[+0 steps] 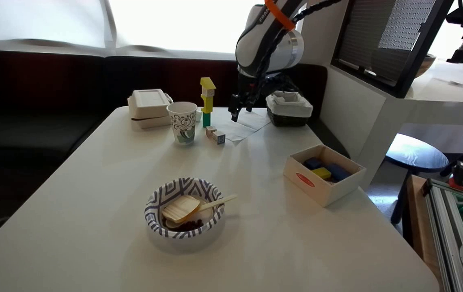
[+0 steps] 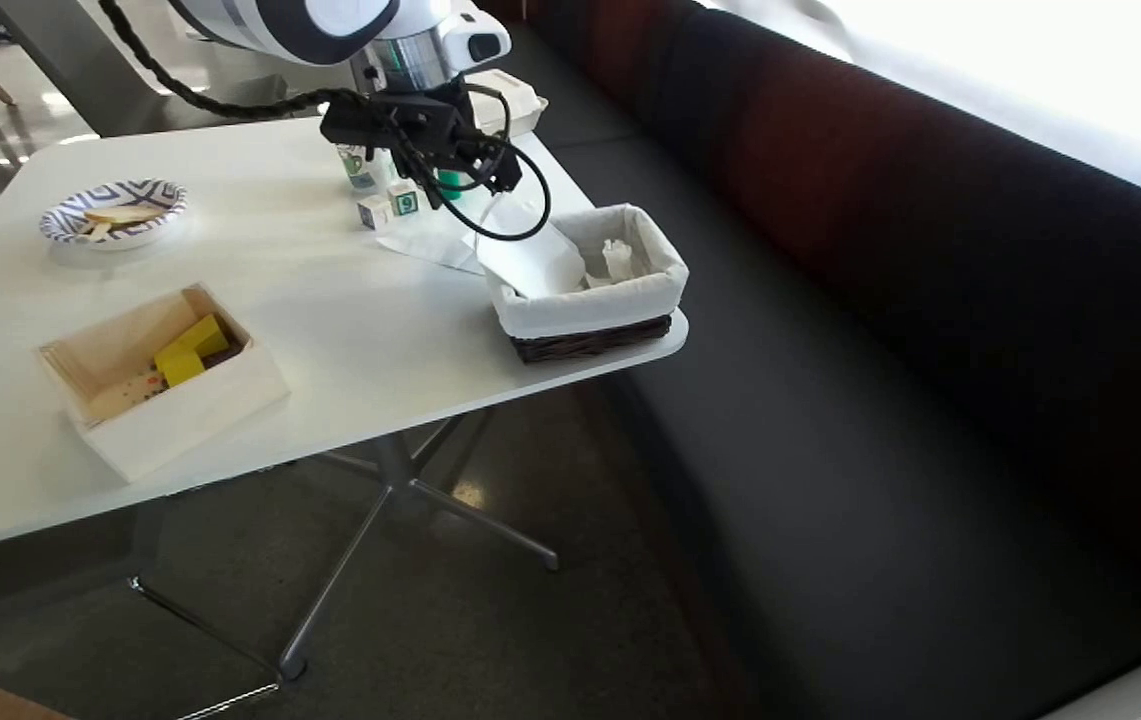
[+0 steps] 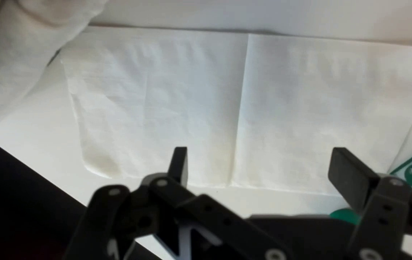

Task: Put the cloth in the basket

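Cloth (image 3: pixel 191 104) lies flat on the table (image 1: pixel 255 251), outside the basket (image 2: pixel 595 345) and just beside it. In the wrist view a straight crease crosses the cloth, and one corner sits close to the basket's white liner (image 3: pixel 14 61) (contact between the two cannot be confirmed).

Gripper (image 3: pixel 258 162) points down over the cloth. Jaws are released and stand wide apart, with cloth in view beyond the gap. The tips do not touch the cloth.

Basket has dark woven sides, with the liner turned over the rim, and stands at a corner of the table. In an exterior view pale items show inside; their nature is unclear.

Also on the table: two blocks (image 1: pixel 219 138) near the cloth; a tower (image 1: pixel 207 104) of yellow, pale and green pieces, upright; a patterned cup (image 1: pixel 183 125) in front of a lidded container (image 1: pixel 150 101). Well apart from the cloth are a bowl (image 1: pixel 153 211), loaded with a pale slab and a handled utensil (image 1: pixel 221 201), and a box (image 1: pixel 314 192) holding blue and yellow pieces (image 1: pixel 321 173).
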You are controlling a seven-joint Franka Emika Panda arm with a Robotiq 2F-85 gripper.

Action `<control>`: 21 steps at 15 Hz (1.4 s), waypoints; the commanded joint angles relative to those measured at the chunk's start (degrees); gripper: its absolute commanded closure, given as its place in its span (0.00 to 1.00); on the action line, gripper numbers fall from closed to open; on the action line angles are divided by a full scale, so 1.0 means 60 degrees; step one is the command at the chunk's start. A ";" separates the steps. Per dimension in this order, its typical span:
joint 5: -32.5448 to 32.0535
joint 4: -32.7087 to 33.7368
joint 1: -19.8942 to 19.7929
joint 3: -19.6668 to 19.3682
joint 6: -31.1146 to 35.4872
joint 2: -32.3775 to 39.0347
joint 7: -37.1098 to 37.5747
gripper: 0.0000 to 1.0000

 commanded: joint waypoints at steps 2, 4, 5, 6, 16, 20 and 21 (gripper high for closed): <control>-0.0684 0.0744 -0.0007 -0.0114 -0.0653 0.0655 0.0369 0.00; -0.0823 0.0905 -0.0015 -0.0130 -0.0870 0.0808 0.0415 0.00; -0.0866 0.0987 -0.0035 -0.0112 -0.1009 0.0870 0.0416 0.00; -0.0876 0.1056 -0.0063 -0.0086 -0.1108 0.0934 0.0408 0.00; -0.0793 0.1655 -0.0213 0.0040 -0.1998 0.1286 0.0354 0.34; -0.0774 0.1811 -0.0230 0.0048 -0.2285 0.1308 0.0352 0.67; -0.0776 0.1847 -0.0233 0.0052 -0.2343 0.1293 0.0338 0.73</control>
